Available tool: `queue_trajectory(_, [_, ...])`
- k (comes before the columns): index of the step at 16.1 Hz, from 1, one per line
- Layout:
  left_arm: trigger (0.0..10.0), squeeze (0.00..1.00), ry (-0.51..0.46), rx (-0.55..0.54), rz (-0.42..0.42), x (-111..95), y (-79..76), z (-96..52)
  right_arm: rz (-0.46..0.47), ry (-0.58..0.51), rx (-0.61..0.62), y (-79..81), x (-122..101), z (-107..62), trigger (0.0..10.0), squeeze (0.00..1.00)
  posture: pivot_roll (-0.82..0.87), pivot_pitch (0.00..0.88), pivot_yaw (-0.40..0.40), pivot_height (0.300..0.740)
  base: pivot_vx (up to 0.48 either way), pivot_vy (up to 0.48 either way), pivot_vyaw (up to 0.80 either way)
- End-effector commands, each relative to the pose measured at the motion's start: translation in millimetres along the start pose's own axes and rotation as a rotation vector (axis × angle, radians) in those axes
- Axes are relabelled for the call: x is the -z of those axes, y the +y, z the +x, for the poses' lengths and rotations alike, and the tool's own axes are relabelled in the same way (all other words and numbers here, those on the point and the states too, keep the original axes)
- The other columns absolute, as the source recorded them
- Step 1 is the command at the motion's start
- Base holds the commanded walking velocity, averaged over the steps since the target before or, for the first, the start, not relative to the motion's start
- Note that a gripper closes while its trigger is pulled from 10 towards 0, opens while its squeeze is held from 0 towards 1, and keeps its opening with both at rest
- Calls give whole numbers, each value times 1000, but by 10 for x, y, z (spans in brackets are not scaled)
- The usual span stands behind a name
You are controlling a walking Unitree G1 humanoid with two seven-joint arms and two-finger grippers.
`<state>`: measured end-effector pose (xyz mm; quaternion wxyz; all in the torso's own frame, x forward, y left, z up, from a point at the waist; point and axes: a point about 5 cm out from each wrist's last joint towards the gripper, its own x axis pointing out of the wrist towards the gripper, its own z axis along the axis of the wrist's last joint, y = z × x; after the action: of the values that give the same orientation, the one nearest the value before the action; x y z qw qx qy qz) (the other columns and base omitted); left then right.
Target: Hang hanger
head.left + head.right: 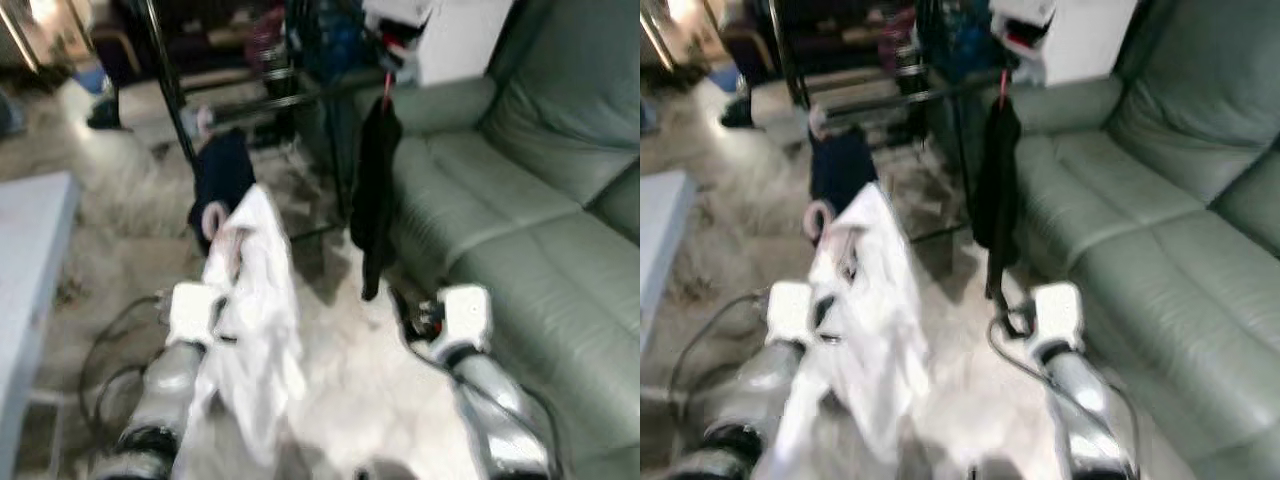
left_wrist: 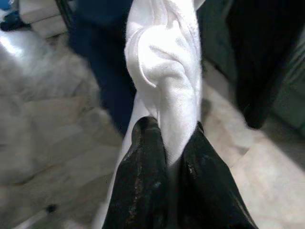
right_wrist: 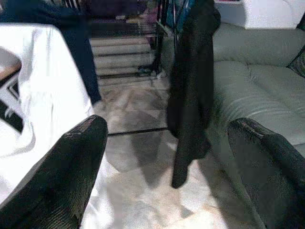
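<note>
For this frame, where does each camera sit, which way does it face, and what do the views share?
Left and right eye views: on the head, looking forward and down at the clothes rack, sofa and both arms.
Left wrist view: along the left gripper, shut on the white garment.
Right wrist view: along the open right gripper, toward the black garment.
Shared: both garments.

hanger under white shirt: hidden by cloth, only pinkish hook shows
left gripper fingertips: buried in shirt fold
rack top: cut off by frame edge
stuff behind rack: too blurred to ID
sofa: runs off the frame's right side
</note>
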<state>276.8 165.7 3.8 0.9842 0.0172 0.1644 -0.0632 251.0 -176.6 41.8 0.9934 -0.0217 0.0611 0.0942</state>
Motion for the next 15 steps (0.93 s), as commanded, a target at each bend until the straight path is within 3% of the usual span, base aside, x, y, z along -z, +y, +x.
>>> queue_trajectory(1, [10000,0,-85,-31,28,-216,134,43,9,-39,-15,41,-91,58,10000,0,-41,0,40,740,337,0,0])
queue_trajectory(5, [10000,0,-83,-93,18,-198,179,28,-14,-46,-59,82,-126,83,10000,0,-24,0,9,740,240,0,0])
queue_trajectory(8, [10000,0,-52,-224,51,-89,354,-85,-21,-48,-49,62,-126,79,10000,0,-4,0,-8,740,0,0,0])
queue_trajectory(15, [10000,0,-38,-237,117,77,603,-429,-36,-67,143,-205,-93,-234,10000,0,-3,0,19,740,0,0,0])
